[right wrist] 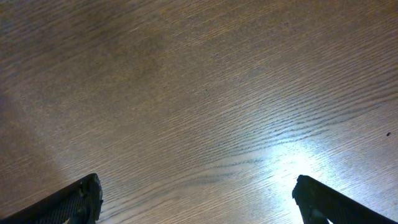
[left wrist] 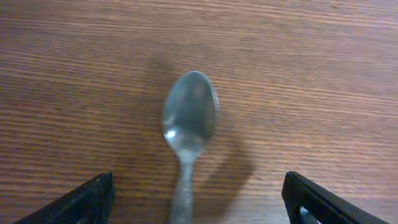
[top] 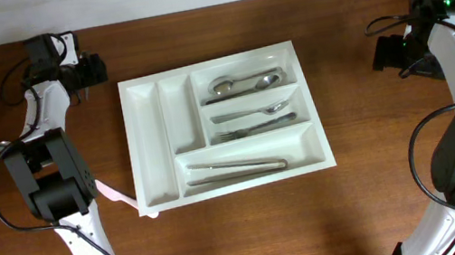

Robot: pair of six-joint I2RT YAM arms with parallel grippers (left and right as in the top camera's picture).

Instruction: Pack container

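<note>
Brown wood-grain worktop (top: 316, 223), white container (top: 150, 149) at its centre (three long slots hold cutlery). Left tool (left wrist: 199, 198) hangs spread over a loose spoon (left wrist: 189, 118): best lower squarely astride the handle before closing. Right tool (right wrist: 199, 199) is spread above bare wood.

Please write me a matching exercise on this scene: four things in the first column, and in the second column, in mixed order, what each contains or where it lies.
1. loose spoon
2. top long compartment
3. bottom long compartment
4. two narrow upright slots

A. empty
B. on the table, outside every compartment
C. holds spoons
D. holds long straight pieces

Pairs: 1-B, 2-C, 3-D, 4-A.
</note>
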